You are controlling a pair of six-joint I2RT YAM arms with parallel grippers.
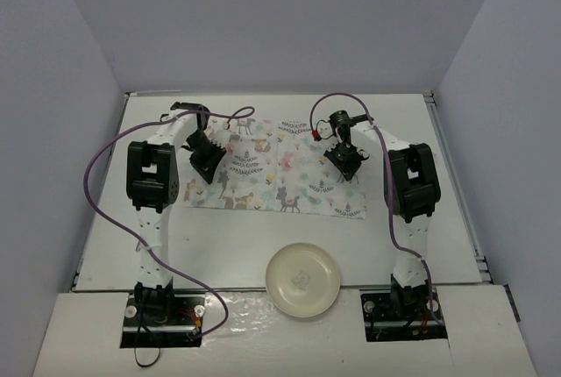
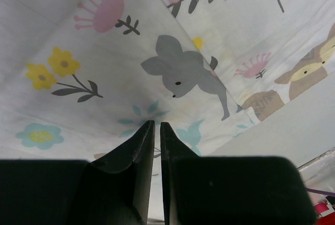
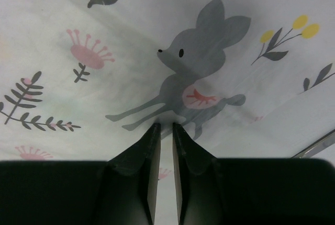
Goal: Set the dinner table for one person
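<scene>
Jaws slightly open over placemat [image 1: 285,175], plate [image 1: 302,279] nearer bases

Both arms forward, jaws nearly together.

Top camera: high, looking down on whole dinner table [image 1: 228,237]. Wrist cameras: close above placemat [image 1: 280,167], shared with top.

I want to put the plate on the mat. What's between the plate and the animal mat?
Nothing but bare white table lies between the plate and the mat. The top view shows it.
</scene>
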